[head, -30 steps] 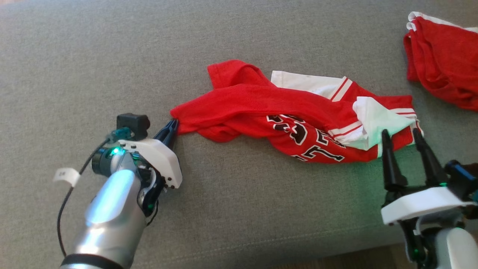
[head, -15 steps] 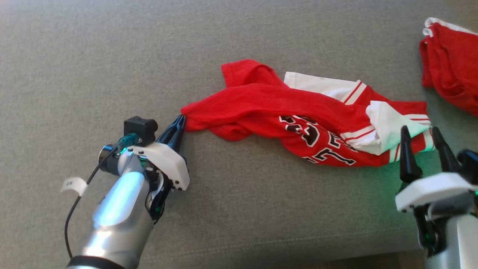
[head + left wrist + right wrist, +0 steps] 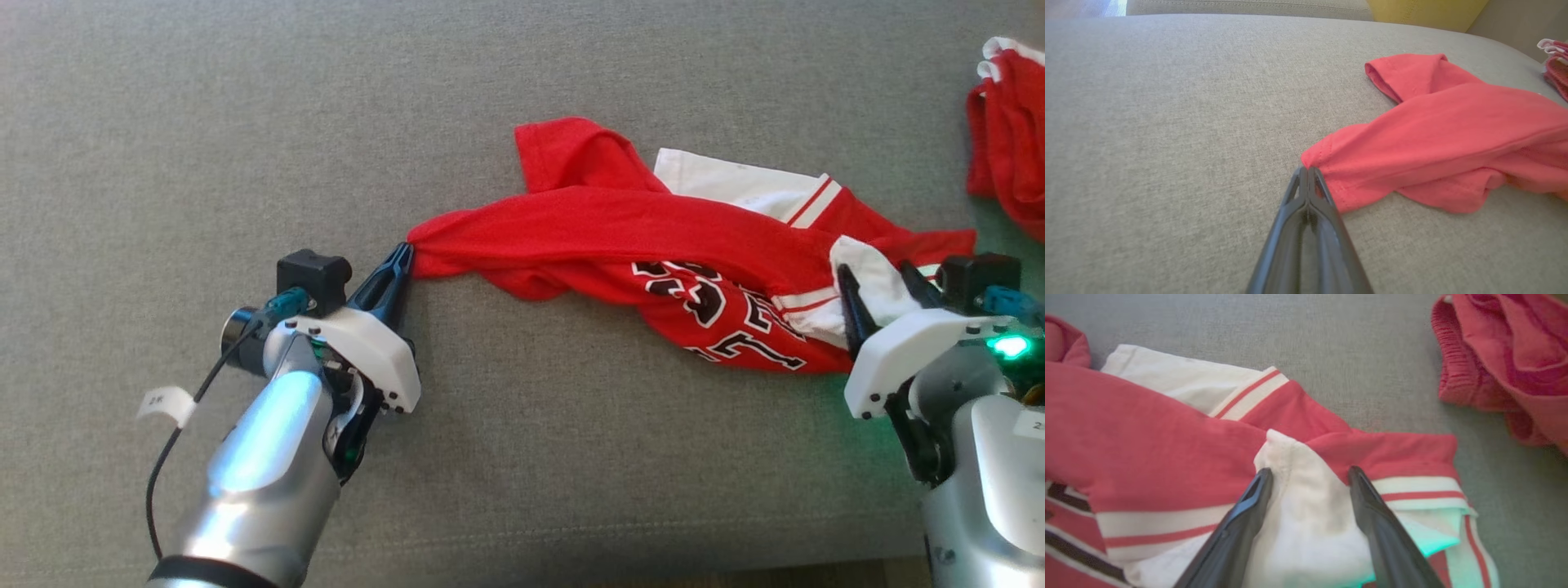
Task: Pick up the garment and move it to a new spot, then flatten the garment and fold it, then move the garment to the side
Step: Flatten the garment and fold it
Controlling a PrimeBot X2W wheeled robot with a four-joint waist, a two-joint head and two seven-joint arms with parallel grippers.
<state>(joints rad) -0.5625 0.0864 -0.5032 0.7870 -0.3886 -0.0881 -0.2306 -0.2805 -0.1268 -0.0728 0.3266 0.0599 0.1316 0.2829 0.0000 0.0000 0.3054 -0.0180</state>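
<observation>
Reaching low, left gripper point(image 3: 402, 255) clamps the garment point(image 3: 620, 237); right gripper point(image 3: 873, 273), splayed, seemingly straddles its white fold point(image 3: 1306, 510).

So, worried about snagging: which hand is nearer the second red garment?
Right. The right hand is close to the second red garment; the left hand is far off, at the far end of the jersey.

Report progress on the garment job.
Done: left gripper is shut on a red corner of the jersey. In hand: right gripper stands open astride a white fold, not yet closed. Left: the jersey lies bunched and twisted on the grey cushion, so flattening, folding and moving aside all remain.
</observation>
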